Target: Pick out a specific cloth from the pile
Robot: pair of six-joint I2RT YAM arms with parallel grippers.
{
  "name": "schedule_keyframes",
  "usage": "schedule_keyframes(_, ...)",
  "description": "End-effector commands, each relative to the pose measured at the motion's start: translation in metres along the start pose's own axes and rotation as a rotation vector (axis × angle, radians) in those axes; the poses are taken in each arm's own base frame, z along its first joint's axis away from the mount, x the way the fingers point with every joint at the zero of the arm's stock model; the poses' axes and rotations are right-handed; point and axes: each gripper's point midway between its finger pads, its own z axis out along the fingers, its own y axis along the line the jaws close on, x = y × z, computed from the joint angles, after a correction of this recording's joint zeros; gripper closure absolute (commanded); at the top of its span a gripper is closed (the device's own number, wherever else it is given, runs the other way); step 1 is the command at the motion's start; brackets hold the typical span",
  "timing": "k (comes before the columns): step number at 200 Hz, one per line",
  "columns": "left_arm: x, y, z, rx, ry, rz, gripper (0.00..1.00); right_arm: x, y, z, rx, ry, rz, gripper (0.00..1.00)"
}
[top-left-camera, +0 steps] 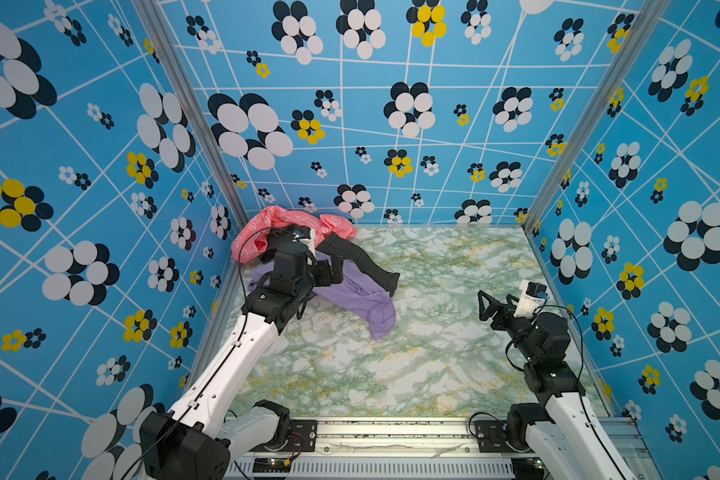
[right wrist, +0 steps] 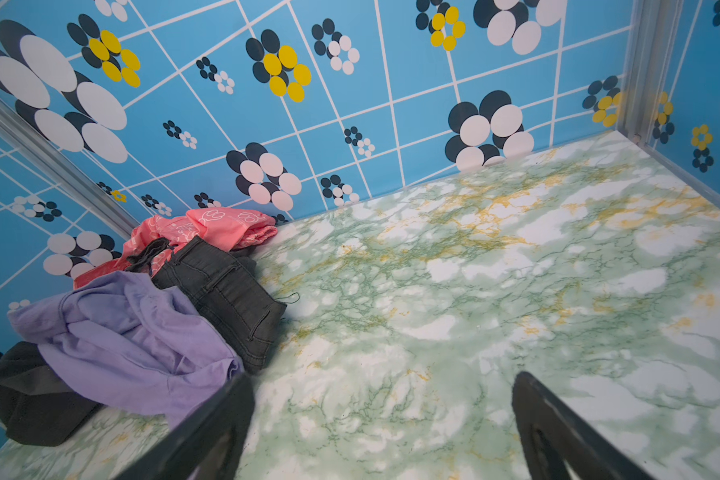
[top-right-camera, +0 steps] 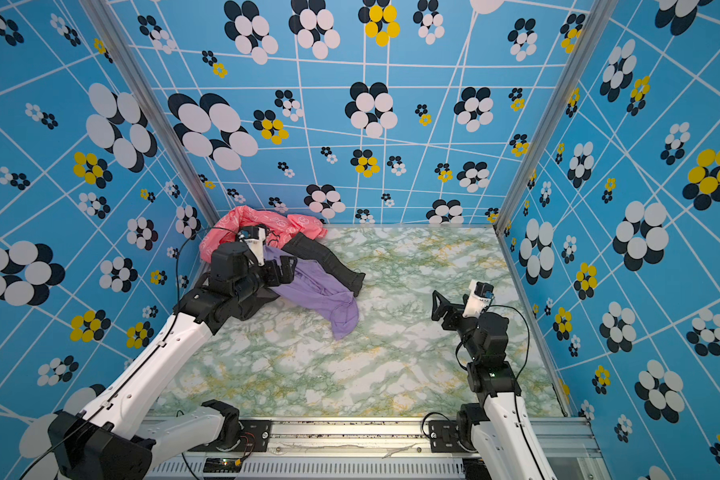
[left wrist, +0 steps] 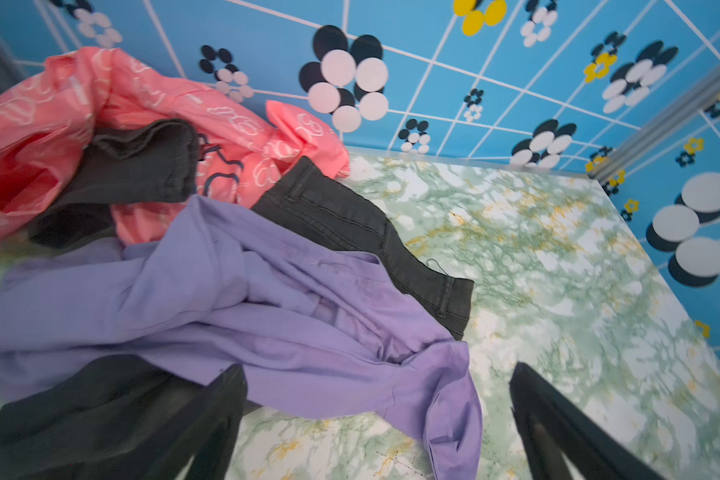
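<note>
Standing at the open front of the cell, I note the pile (top-right-camera: 308, 249) heaped in the far left corner of the marbled table (top-left-camera: 433, 365). A coral-pink printed cloth (top-left-camera: 262, 228) sits hard against the walls, with dark jeans (top-left-camera: 366, 262) running out from it.

The cloth (top-left-camera: 358, 299), plain lilac, lies on the near side of the heap. It touches the jeans, and one sleeve trails onto bare tabletop.

The left gripper (top-left-camera: 331, 270) hangs over the lilac cloth. In its wrist view the fingers (left wrist: 221, 415) are spread wide and clamp nothing. Whether a fingertip brushes the fabric I cannot tell.

The right gripper (top-left-camera: 487, 307) is well apart from the heap, over bare table on the right. Its jaws are likewise spread and empty in its wrist view (right wrist: 383, 378).
</note>
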Motion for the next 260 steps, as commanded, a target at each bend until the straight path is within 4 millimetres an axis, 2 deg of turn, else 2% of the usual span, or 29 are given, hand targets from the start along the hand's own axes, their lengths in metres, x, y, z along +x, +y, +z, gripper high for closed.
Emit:
schedule_keyframes(1, 0.017, 0.041, 0.002, -0.086, 0.047, -0.204, 0.00, -0.012, 0.011, 0.000, -0.041, -0.021, 0.006, 0.01)
schedule_keyframes(44, 0.019, 0.087, 0.020, -0.139, 0.060, -0.395, 0.02, -0.009, 0.010, 0.001, -0.043, -0.011, 0.005, 0.01)
schedule_keyframes(80, 0.017, 0.111, 0.044, -0.167, 0.077, -0.484, 0.11, -0.005, 0.009, 0.001, -0.039, 0.001, 0.005, 0.01)
schedule_keyframes(125, 0.023, 0.128, 0.076, -0.217, 0.121, -0.476, 0.26, 0.002, 0.006, 0.002, -0.032, 0.012, -0.001, 0.01)
schedule_keyframes(174, 0.001, 0.139, 0.088, -0.267, 0.090, -0.388, 0.36, 0.005, 0.005, 0.003, -0.027, 0.019, -0.013, 0.01)
schedule_keyframes(195, -0.003, 0.138, 0.092, -0.254, 0.084, -0.385, 0.46, 0.007, 0.004, 0.003, -0.025, 0.022, -0.007, 0.01)
schedule_keyframes(213, 0.001, 0.138, 0.100, -0.245, 0.106, -0.390, 0.55, 0.008, 0.003, 0.004, -0.024, 0.024, -0.002, 0.01)
schedule_keyframes(218, 0.002, 0.138, 0.102, -0.243, 0.115, -0.393, 0.63, 0.008, 0.003, 0.004, -0.024, 0.024, -0.001, 0.01)
schedule_keyframes(237, 0.007, 0.137, 0.109, -0.230, 0.139, -0.405, 0.76, 0.008, 0.003, 0.003, -0.025, 0.025, -0.002, 0.01)
schedule_keyframes(260, 0.007, 0.135, 0.111, -0.217, 0.138, -0.417, 0.97, 0.007, 0.004, 0.002, -0.025, 0.024, -0.003, 0.01)
